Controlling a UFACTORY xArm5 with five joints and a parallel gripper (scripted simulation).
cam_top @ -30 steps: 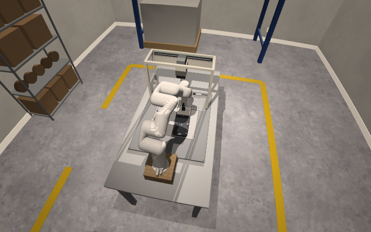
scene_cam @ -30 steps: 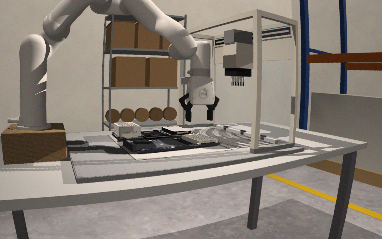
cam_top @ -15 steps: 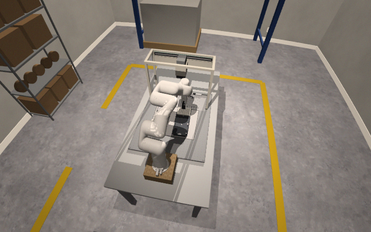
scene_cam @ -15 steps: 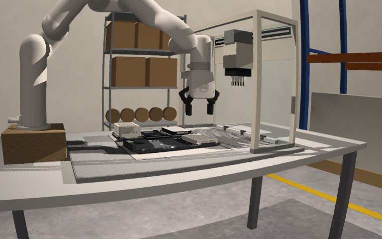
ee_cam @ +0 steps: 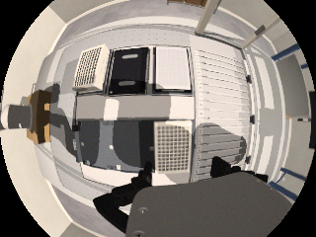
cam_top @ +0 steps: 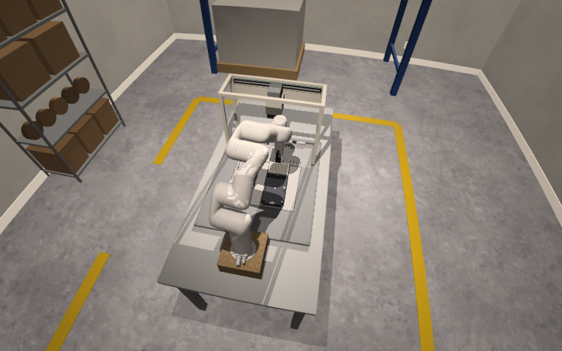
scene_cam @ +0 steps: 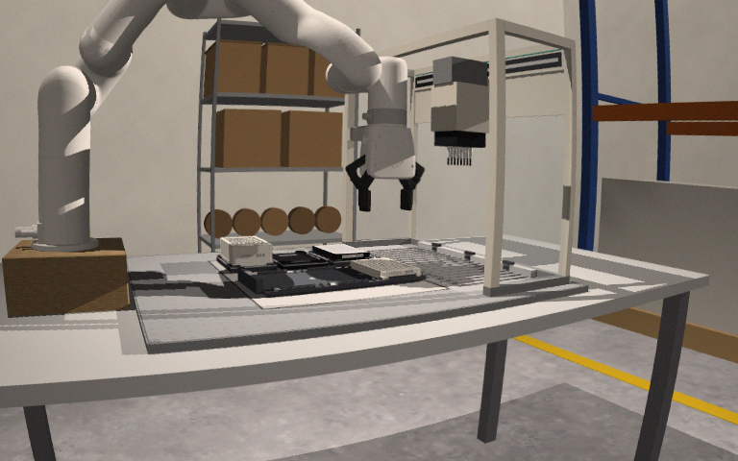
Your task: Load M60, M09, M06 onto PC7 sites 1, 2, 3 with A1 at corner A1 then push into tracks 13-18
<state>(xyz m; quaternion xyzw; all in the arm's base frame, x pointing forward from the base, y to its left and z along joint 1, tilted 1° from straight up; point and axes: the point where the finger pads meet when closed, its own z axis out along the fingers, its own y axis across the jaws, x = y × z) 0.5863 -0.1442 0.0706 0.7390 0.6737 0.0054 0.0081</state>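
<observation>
My gripper point(scene_cam: 384, 199) point(cam_top: 278, 156) is open and empty, hanging high above the far end of the carrier. The black carrier PC7 point(scene_cam: 305, 280) point(cam_top: 273, 192) point(ee_cam: 115, 141) lies on the white apron point(scene_cam: 348, 296) in front of the rails point(scene_cam: 452, 258) point(ee_cam: 220, 93). The 96-well plate M06 point(scene_cam: 384, 266) point(cam_top: 278, 167) point(ee_cam: 173, 146) sits on the carrier's end site nearest the rails; the other two sites are bare. The deep-well block M09 point(scene_cam: 246, 250) point(ee_cam: 90, 67) stands on nest S1. Nest S2 point(scene_cam: 296, 257) point(ee_cam: 128, 71) is bare. The 384-well plate M60 point(scene_cam: 341, 251) point(ee_cam: 173, 67) lies on nest S3.
The instrument's cream frame point(scene_cam: 496, 162) point(cam_top: 319, 140) stands over the rails, with a pipetting head point(scene_cam: 459, 116) hanging inside it, close to the right of my gripper. The arm's base sits on a wooden block point(scene_cam: 64, 274). Shelves with boxes stand behind the table.
</observation>
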